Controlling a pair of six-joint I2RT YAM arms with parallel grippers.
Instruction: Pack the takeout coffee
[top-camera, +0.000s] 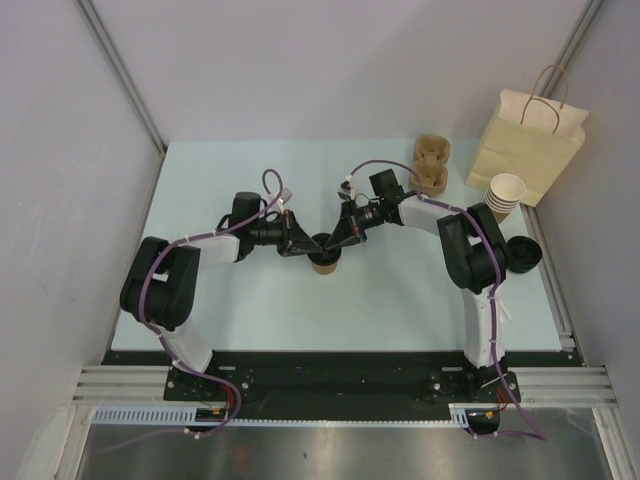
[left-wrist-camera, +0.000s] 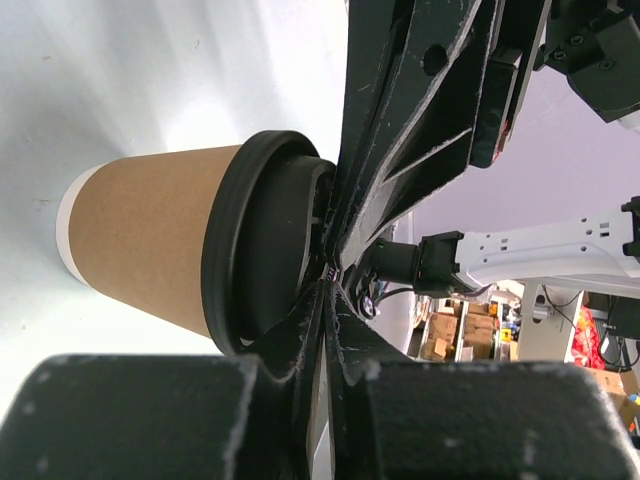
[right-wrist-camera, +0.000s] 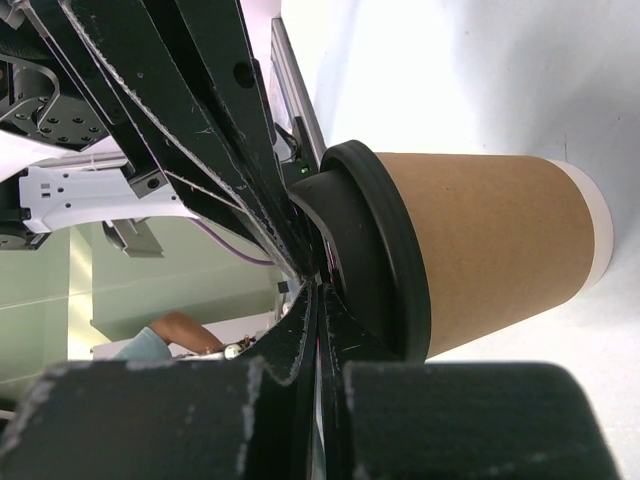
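The takeout coffee (top-camera: 325, 265), a brown paper cup, stands upright on the pale surface (top-camera: 250, 320) about midway between the 2 arms, and a black lid (top-camera: 325, 244) already sits on its rim. The left tool (top-camera: 308, 243) and the right tool (top-camera: 340, 240) meet over the cup from opposite sides. In each wrist view the fingers lie together with only a thin seam between them, gripping nothing, and their tips rest against the top of the lid, as if pressing it home. From the left wrist the lid (left-wrist-camera: 250, 250) looks seated evenly around the cup (left-wrist-camera: 150, 235), though the far side of the rim is hidden behind the fingers. The tan paper bag (top-camera: 525, 140) stands upright at the far right corner, well apart from the cup, beside a stack of white cups (top-camera: 505, 193) and some brown paper pieces (top-camera: 432, 163). Judging by this, the capping is done or nearly so. What is left is the main part: 1 tool must spread, take the cup by its body, carry it to the bag and lower it in upright.
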